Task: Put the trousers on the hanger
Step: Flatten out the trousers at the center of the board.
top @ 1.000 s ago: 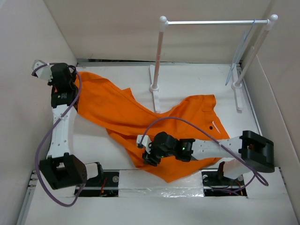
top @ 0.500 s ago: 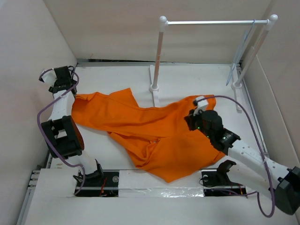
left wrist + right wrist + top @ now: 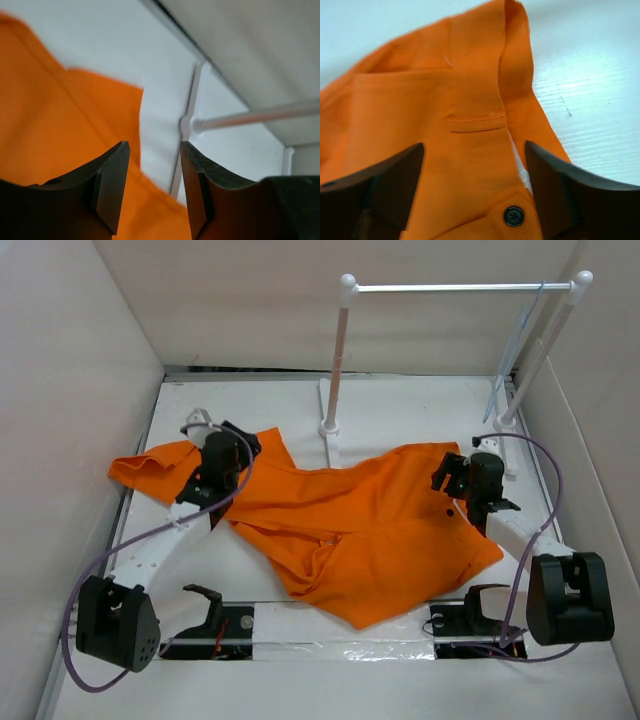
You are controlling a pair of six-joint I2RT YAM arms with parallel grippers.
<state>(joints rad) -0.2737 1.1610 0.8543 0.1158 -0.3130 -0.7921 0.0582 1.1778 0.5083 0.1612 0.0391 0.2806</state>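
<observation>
The orange trousers point(image 3: 350, 530) lie spread flat across the table, one leg end reaching far left and the waistband at the right. My left gripper point(image 3: 248, 444) is open well above a trouser leg, with orange cloth point(image 3: 60, 130) under its fingers. My right gripper point(image 3: 447, 473) is wide open and empty above the waistband, where a belt loop and a dark button point(image 3: 513, 216) show. The pale blue hanger point(image 3: 512, 355) hangs from the right end of the rack's crossbar, apart from both grippers.
The white two-post rack point(image 3: 338, 360) with a silver crossbar stands at the back, and its left base foot point(image 3: 189, 120) is close ahead of my left gripper. Tall white walls close in the table on the left, back and right.
My left gripper moved from the far left corner rightwards over the trouser leg. My right gripper went from the front middle to the waistband at the right. The leg end now lies further left.
</observation>
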